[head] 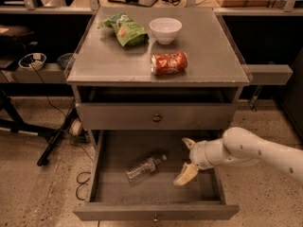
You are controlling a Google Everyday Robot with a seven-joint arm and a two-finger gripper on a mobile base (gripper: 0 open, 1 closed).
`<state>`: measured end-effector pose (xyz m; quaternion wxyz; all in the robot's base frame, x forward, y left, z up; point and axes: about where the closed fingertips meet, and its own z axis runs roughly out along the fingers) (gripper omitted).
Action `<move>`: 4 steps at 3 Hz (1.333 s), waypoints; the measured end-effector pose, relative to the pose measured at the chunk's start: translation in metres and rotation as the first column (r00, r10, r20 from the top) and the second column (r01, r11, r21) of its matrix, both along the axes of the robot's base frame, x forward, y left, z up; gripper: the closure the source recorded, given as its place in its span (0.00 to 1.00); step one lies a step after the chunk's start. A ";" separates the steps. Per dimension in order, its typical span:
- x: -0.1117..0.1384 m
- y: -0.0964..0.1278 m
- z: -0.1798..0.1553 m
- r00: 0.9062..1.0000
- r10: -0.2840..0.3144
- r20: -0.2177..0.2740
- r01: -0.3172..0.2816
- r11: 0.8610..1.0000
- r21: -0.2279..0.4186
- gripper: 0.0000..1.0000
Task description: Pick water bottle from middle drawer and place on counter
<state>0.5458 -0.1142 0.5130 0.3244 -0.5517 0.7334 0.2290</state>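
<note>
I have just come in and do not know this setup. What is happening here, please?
A robot arm reaches into the open drawer, its pincer open beside the water bottle, not touching it. The bottle lies on its side on the drawer floor. The counter above holds a can, a bowl and a snack bag.

The counter bears a green bag, white bowl and soda can; the gripper hangs inside the middle drawer.

The arm is cut off by the right edge; only its forearm and the end effector, fingers apart inside the middle drawer, are seen. The drawer's rear is hidden under the upper drawer front. The label on the water bottle cannot be read.
</note>
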 end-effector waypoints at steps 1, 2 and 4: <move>0.015 0.011 -0.007 0.999 -0.027 0.029 0.027 1.000 0.013 0.00; 0.023 0.019 -0.014 0.999 -0.034 0.036 0.034 0.999 0.013 0.00; 0.043 0.053 -0.041 0.999 -0.045 0.021 0.044 0.999 0.011 0.00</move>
